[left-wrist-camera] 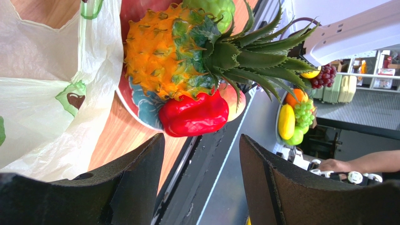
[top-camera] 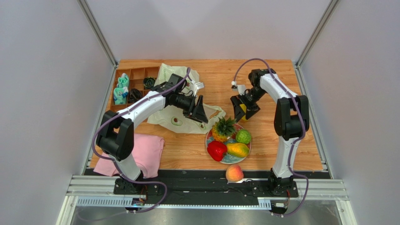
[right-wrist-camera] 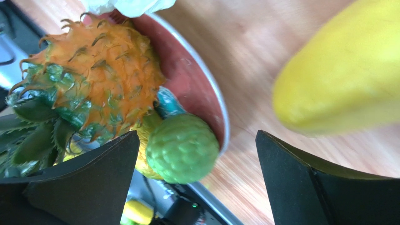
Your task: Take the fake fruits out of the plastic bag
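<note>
The plastic bag lies flat at the back left and also shows in the left wrist view. On the plate sit the pineapple, the red pepper-like fruit, the bumpy green ball and the mango. The peach lies on the black front rail. My left gripper is open and empty over the bag's near edge, facing the pineapple and the red fruit. My right gripper is open behind the plate. A blurred yellow fruit is beside its right finger.
A wooden compartment box with small items stands at the back left. A pink cloth lies at the front left. The plate's rim and green ball lie just below my right gripper.
</note>
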Action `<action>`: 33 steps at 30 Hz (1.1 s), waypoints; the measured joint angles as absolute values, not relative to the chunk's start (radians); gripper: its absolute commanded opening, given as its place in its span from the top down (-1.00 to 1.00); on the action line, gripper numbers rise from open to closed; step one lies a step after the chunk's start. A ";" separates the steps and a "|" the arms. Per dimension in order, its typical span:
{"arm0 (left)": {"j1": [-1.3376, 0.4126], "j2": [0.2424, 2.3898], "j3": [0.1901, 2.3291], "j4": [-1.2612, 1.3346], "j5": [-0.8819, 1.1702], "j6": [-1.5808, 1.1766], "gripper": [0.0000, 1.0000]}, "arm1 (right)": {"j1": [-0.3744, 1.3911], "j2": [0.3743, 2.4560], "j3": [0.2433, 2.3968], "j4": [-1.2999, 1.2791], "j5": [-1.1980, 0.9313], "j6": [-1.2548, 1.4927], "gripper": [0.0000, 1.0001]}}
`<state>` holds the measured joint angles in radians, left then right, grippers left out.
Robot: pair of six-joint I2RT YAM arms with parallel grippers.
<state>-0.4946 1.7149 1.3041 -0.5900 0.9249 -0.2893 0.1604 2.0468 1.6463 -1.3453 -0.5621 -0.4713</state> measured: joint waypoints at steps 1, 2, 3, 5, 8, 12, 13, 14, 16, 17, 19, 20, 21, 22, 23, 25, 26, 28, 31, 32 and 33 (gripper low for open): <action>-0.495 1.715 1.304 -0.590 0.926 -0.289 -0.36 | 0.160 2.037 1.661 -1.344 -0.543 -0.470 -1.00; -0.495 1.715 1.304 -0.590 0.927 -0.290 -0.36 | 0.159 2.023 1.676 -1.345 -0.520 -0.468 -1.00; -0.495 1.715 1.304 -0.589 0.927 -0.290 -0.36 | 0.159 2.010 1.690 -1.346 -0.499 -0.459 -1.00; -0.495 1.715 1.304 -0.586 0.928 -0.290 -0.36 | 0.159 1.985 1.723 -1.346 -0.452 -0.431 -1.00; -0.495 1.715 1.304 -0.585 0.930 -0.290 -0.36 | 0.163 1.979 1.766 -1.345 -0.366 -0.385 -1.00; -0.495 1.715 1.304 -0.582 0.930 -0.290 -0.36 | 0.176 2.040 1.860 -1.346 -0.276 -0.345 -1.00; -0.495 1.715 1.304 -0.582 0.930 -0.290 -0.36 | 0.181 2.070 1.896 -1.346 -0.260 -0.339 -1.00; -0.495 1.715 1.304 -0.581 0.930 -0.290 -0.36 | 0.188 2.107 1.932 -1.337 -0.250 -0.334 -1.00; -0.495 1.715 1.304 -0.581 0.930 -0.290 -0.36 | 0.204 2.176 1.989 -1.322 -0.240 -0.326 -1.00; -0.495 1.715 1.304 -0.580 0.930 -0.290 -0.36 | 0.212 2.204 2.007 -1.316 -0.239 -0.321 -1.00; -0.495 1.715 1.303 -0.579 0.929 -0.290 -0.36 | 0.229 2.258 2.040 -1.314 -0.238 -0.310 -0.93; -0.495 1.713 1.301 -0.579 0.929 -0.290 -0.36 | 0.236 2.277 2.049 -1.310 -0.238 -0.305 -0.88; -0.495 1.712 1.297 -0.578 0.929 -0.289 -0.36 | 0.244 2.295 2.056 -1.308 -0.239 -0.302 -0.81; -0.495 1.711 1.292 -0.579 0.929 -0.289 -0.36 | 0.251 2.310 2.062 -1.308 -0.240 -0.298 -0.66; -0.495 1.709 1.288 -0.579 0.929 -0.289 -0.36 | 0.257 2.322 2.068 -1.308 -0.243 -0.295 -0.56; -0.495 1.708 1.284 -0.580 0.924 -0.287 -0.36 | 0.266 2.337 2.077 -1.307 -0.247 -0.291 -0.05; -0.495 1.708 1.283 -0.581 0.921 -0.286 -0.36 | 0.269 2.343 2.078 -1.305 -0.251 -0.289 0.03; -0.495 1.707 1.283 -0.583 0.916 -0.285 -0.36 | 0.273 2.346 2.083 -1.308 -0.264 -0.300 0.18; -0.495 1.707 1.283 -0.583 0.914 -0.284 -0.36 | 0.270 2.343 2.083 -1.311 -0.294 -0.308 0.20; -0.495 1.707 1.283 -0.583 0.914 -0.284 -0.37 | 0.266 2.337 2.072 -1.308 -0.312 -0.313 0.21; -0.495 1.707 1.283 -0.583 0.914 -0.285 -0.36 | 0.260 2.326 2.058 -1.308 -0.328 -0.315 0.20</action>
